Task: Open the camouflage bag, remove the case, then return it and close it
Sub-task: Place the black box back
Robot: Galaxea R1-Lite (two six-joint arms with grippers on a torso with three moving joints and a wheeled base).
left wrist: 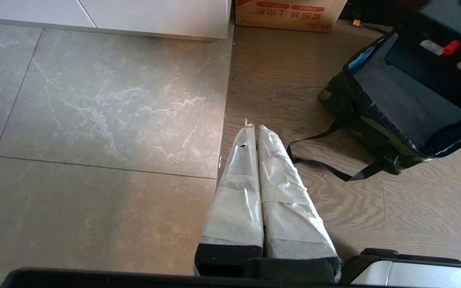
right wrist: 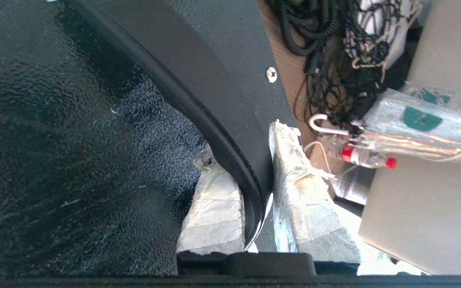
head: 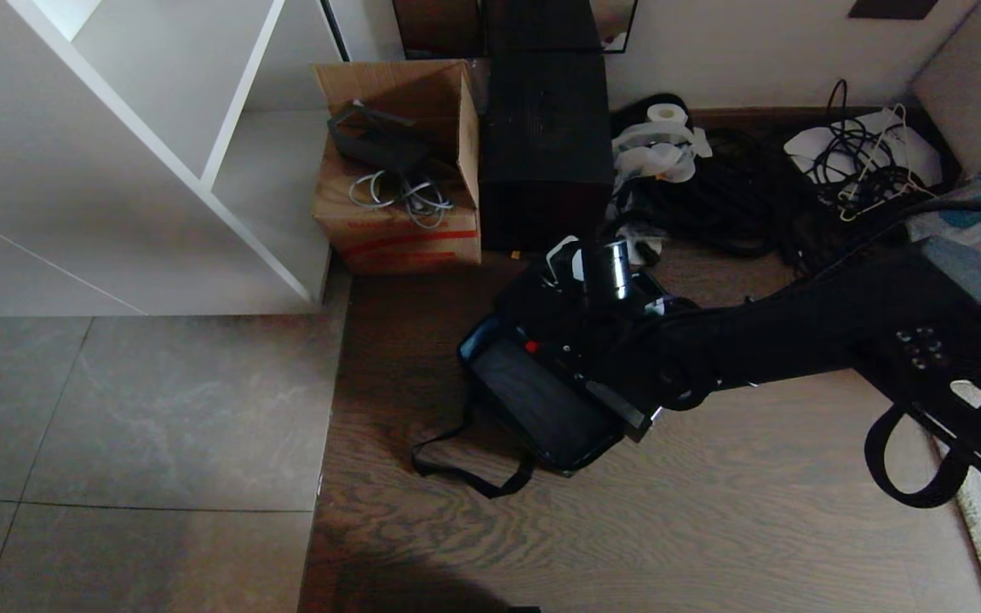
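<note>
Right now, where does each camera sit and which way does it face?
Head view: high, looking down at the floor; right arm reaches to the camouflage bag.
Left wrist view: low over tile, facing the bag; shut left gripper shows.
Right wrist view: behind right gripper, fingers clamping the case handle.
Head and left wrist views share the bag.

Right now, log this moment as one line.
right gripper: shut on case handle | case: above open camouflage bag | left gripper: shut, parked over floor
</note>
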